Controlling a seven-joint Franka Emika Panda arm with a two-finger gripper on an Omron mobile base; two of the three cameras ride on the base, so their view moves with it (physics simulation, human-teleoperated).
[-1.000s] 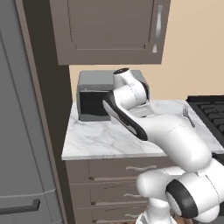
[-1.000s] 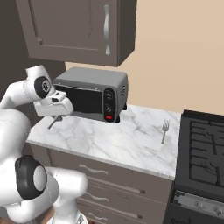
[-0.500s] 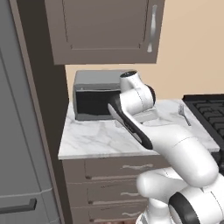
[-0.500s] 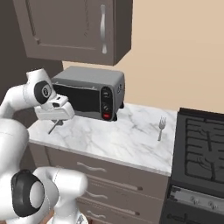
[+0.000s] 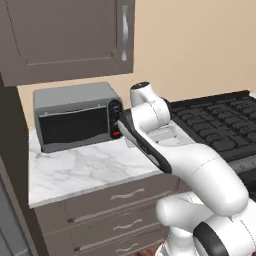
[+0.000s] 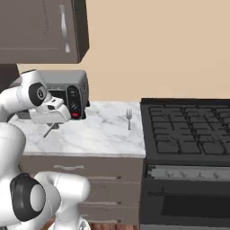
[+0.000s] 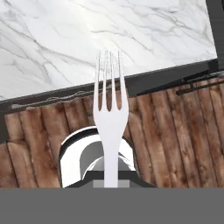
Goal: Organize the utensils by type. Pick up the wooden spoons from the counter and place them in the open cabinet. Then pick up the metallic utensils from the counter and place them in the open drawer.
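Between the closed fingers (image 7: 111, 181): one metal fork (image 7: 110, 118), gripped by its handle, tines outward. Beyond the tines: marble tabletop (image 7: 65, 39); a second fork (image 6: 129, 117) lies elsewhere on it.

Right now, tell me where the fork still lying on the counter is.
In the right base view, the fork lies on the marble counter near its right end, just left of the black stove and well right of the toaster oven.
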